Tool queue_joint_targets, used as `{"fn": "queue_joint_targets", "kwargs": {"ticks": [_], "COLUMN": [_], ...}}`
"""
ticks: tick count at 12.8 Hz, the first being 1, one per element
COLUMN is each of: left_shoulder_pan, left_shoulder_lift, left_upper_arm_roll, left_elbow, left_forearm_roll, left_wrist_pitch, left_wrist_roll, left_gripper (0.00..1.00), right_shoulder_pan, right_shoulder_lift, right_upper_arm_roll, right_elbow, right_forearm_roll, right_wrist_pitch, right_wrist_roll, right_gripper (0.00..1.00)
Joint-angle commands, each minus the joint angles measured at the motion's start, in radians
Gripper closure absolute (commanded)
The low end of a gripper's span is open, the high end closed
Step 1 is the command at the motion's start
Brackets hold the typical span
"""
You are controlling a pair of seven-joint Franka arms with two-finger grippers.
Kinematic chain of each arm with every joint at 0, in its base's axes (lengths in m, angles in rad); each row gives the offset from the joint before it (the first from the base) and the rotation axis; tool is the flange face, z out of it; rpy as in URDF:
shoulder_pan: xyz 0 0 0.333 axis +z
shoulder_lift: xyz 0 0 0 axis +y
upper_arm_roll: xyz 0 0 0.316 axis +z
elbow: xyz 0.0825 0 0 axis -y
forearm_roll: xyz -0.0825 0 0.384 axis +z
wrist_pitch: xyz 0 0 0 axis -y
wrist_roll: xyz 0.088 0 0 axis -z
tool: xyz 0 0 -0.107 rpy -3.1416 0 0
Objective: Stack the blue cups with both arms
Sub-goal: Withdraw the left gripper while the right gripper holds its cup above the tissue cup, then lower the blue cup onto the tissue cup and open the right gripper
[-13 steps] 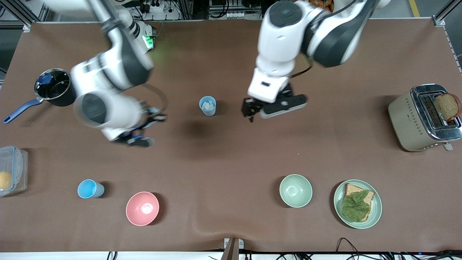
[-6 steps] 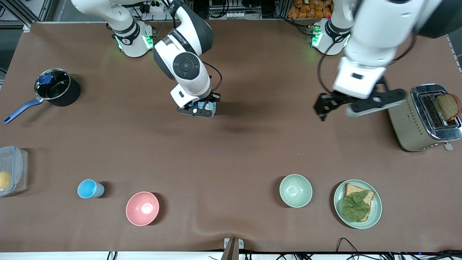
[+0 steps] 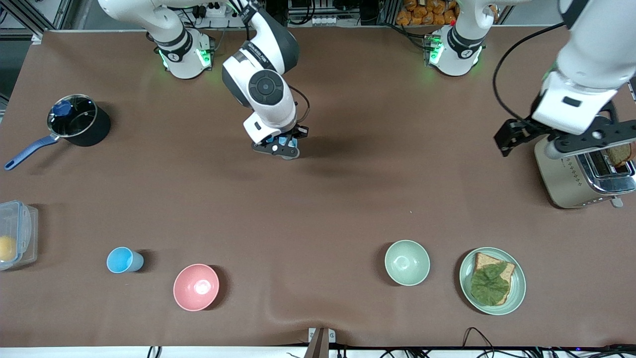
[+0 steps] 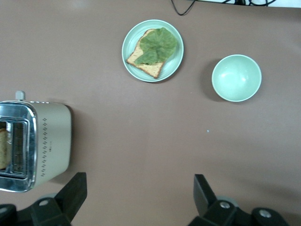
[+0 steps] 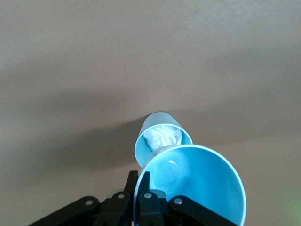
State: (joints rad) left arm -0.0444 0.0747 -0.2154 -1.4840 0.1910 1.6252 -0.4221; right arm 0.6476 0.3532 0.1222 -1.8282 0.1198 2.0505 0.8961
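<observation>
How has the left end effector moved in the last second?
Yes. The left end effector has swung from over the middle of the table toward the left arm's end, and is now open beside the toaster.

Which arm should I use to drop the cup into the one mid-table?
Right. The right gripper grips the held blue cup just above the standing blue cup, which has something white crumpled inside. The left gripper hangs open and empty by the toaster.

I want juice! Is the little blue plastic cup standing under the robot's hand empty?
Not empty: the standing blue plastic cup has white crumpled stuff inside.
</observation>
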Motion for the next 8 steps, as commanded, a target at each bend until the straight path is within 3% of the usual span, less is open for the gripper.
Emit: {"fn": "queue_joint_targets", "kwargs": {"ticks": [1,3,5,6,7,8], "left_shoulder_pan": [0.035,0.031,0.034,0.034,0.032,0.031], "left_shoulder_lift": [-0.03,-0.039,-0.046,-0.044,-0.044,-0.044], "left_upper_arm_roll": [0.013,0.085,0.087,0.087,0.087,0.085], "left_elbow": [-0.032,-0.035,-0.045,-0.048,-0.05,-0.053], "left_forearm_roll": [-0.078,-0.169,-0.17,-0.168,-0.166,-0.166], "left_wrist_pitch": [-0.007,-0.007,-0.008,-0.008,-0.01,-0.018], "left_wrist_roll": [0.071,0.132,0.17,0.172,0.178,0.193], "left_gripper": [0.0,0.0,0.0,0.0,0.0,0.0], "right_shoulder_pan": [0.035,0.052,0.052,0.053,0.05,0.052], "right_shoulder_lift": [0.021,0.035,0.043,0.044,0.044,0.044], "right_upper_arm_roll": [-0.015,-0.018,-0.016,-0.016,-0.016,-0.016], "right_elbow": [-0.013,-0.013,-0.011,-0.01,-0.007,-0.003], "right_forearm_roll": [0.008,0.006,0.006,0.006,0.009,0.008], "right_wrist_pitch": [0.022,0.028,0.039,0.04,0.039,0.039], "right_wrist_roll": [0.021,0.021,0.03,0.044,0.073,0.087], "right_gripper": [1.0,1.0,1.0,0.94,0.28,0.0]}}
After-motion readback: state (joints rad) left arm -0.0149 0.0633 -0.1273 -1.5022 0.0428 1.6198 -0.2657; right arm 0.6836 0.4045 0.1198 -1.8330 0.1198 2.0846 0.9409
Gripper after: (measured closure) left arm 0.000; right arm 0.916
